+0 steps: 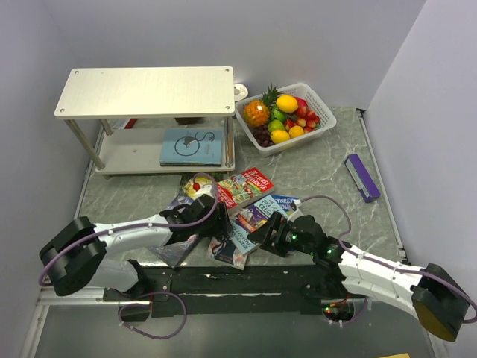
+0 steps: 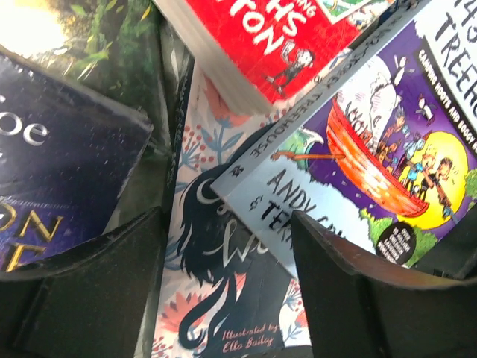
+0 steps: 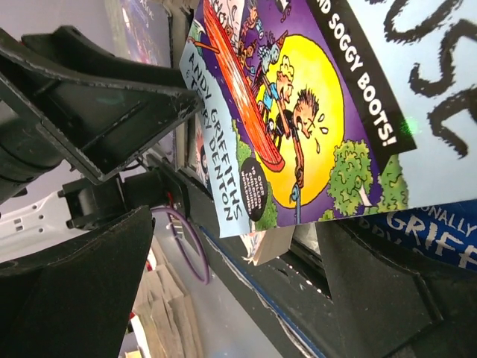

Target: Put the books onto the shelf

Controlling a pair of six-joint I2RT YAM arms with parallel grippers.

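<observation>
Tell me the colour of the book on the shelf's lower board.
The book is pale blue; top external view.

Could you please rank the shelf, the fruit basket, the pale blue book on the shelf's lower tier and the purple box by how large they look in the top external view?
1. shelf
2. fruit basket
3. pale blue book
4. purple box

The gaps are clear, so none of these is a tie.

top: high from near edge, looking down | wrists: close, both on purple Treehouse book (image 2: 387,149)
</observation>
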